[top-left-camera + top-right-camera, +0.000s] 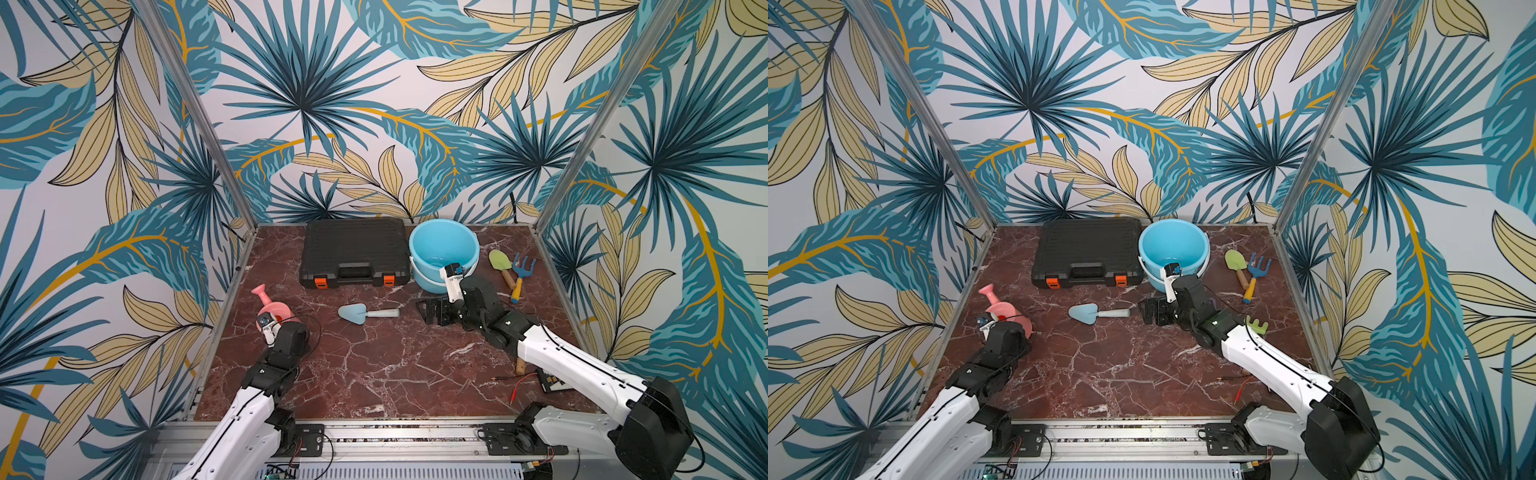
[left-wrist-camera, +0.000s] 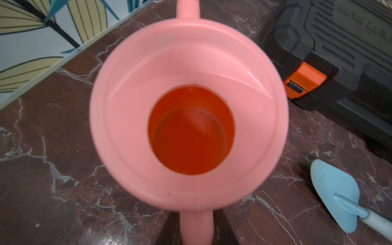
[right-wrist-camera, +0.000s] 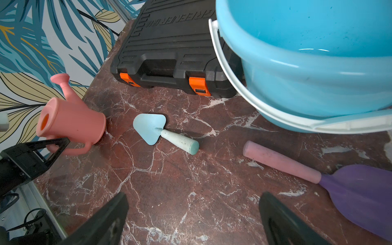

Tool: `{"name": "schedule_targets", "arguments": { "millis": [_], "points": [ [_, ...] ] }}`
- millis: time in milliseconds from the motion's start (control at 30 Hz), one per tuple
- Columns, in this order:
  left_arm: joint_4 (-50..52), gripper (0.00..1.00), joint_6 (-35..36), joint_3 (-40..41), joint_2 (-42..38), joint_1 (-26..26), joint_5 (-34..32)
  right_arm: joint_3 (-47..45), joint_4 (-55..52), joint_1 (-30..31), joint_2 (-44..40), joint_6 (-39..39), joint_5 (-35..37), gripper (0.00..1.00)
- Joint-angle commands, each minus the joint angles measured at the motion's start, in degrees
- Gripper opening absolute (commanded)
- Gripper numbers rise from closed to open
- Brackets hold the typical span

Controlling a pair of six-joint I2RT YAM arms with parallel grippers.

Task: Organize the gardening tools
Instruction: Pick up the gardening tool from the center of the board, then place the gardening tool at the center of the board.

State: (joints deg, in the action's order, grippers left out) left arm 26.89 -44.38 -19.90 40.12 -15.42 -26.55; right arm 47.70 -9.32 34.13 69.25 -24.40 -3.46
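My left gripper [image 2: 196, 229] is shut on the handle of the pink watering can [image 2: 188, 110], which sits near the table's left edge [image 1: 272, 309]. A pale blue trowel [image 1: 365, 312] lies mid-table, just left of my right gripper [image 1: 430, 311]. That gripper is open over bare marble [image 3: 193, 203], holding nothing. A purple shovel with a pink handle [image 3: 318, 176] lies close beside it; the right arm hides it in both top views. A green trowel [image 1: 500, 264] and a blue fork-rake [image 1: 521, 274] lie right of the bucket. A green rake [image 1: 1257, 326] peeks out beside the right arm.
A black case with orange latches [image 1: 353, 253] stands at the back centre, with a pale blue bucket [image 1: 428, 282] with a white handle right next to it. A small circuit board [image 1: 552, 382] and red wires [image 1: 521, 384] lie at the front right. Metal frame posts line both sides.
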Motion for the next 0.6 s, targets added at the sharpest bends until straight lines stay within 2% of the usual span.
{"name": "schedule_targets", "arguments": {
  "millis": [0, 200, 333, 467, 567],
  "points": [
    [0.3, 0.02, -0.4, -2.1, -0.7, -2.5, -0.6, 1.0, -0.4, 0.4, 0.5, 0.6, 0.4, 0.99],
    [1.7, 0.0, -4.2, -4.3, -2.5, -12.8, -0.9, 0.4, -1.0, 0.3, -0.9, 0.2, 4.6, 1.0],
    [3.1, 0.0, -5.2, -10.7, -0.6, -25.1, -8.4, -1.6, -0.7, 0.3, -4.9, -0.5, 11.2, 1.0],
    [1.6, 0.0, -2.2, -20.0, 7.0, -36.9, -15.7, -3.6, -1.5, 0.3, -9.9, -1.6, 21.7, 1.0],
    [0.2, 0.0, 1.4, -28.9, 15.9, -42.6, -16.9, -4.5, -4.2, 0.3, -13.6, -2.8, 30.1, 1.0]
  ]
}}
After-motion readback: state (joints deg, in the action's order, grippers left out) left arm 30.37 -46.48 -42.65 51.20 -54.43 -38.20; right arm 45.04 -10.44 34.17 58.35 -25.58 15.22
